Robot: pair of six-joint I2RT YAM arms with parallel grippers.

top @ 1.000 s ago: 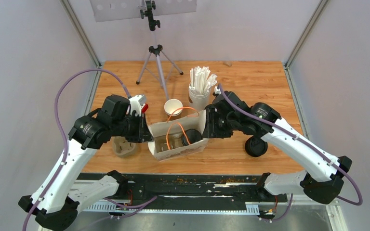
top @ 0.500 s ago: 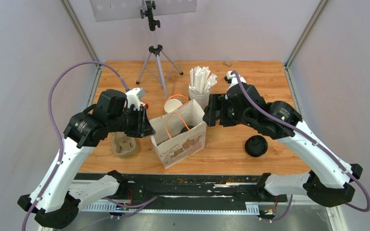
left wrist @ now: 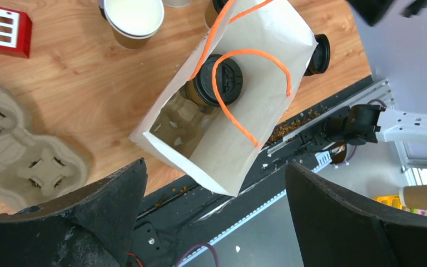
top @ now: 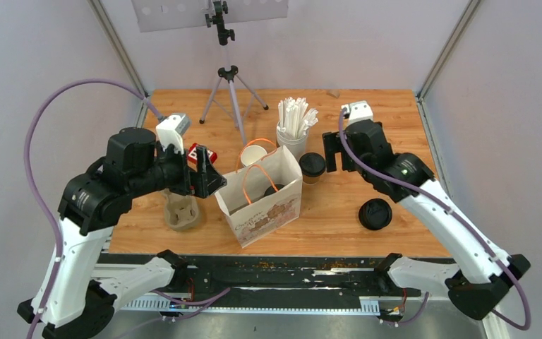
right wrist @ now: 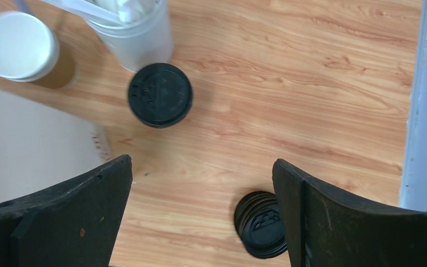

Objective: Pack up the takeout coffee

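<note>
One takeout coffee, brown with a black lid, stands inside the white paper bag with orange handles, next to a cardboard carrier insert. A second lidded takeout coffee stands on the table just right of the bag. My left gripper hangs open, above and left of the bag, holding nothing. My right gripper is open and empty too, above the table right of that second cup.
An unlidded cup and a white cup of straws stand behind the bag. A pile of black lids lies to the right. A cardboard carrier and a red block sit to the left, with a tripod at the back.
Both grippers have opened and pulled away from the bag's sides. The bag has gone from leaning open to standing upright on its own. The right arm's retreat uncovered the lidded cup beside the bag.
</note>
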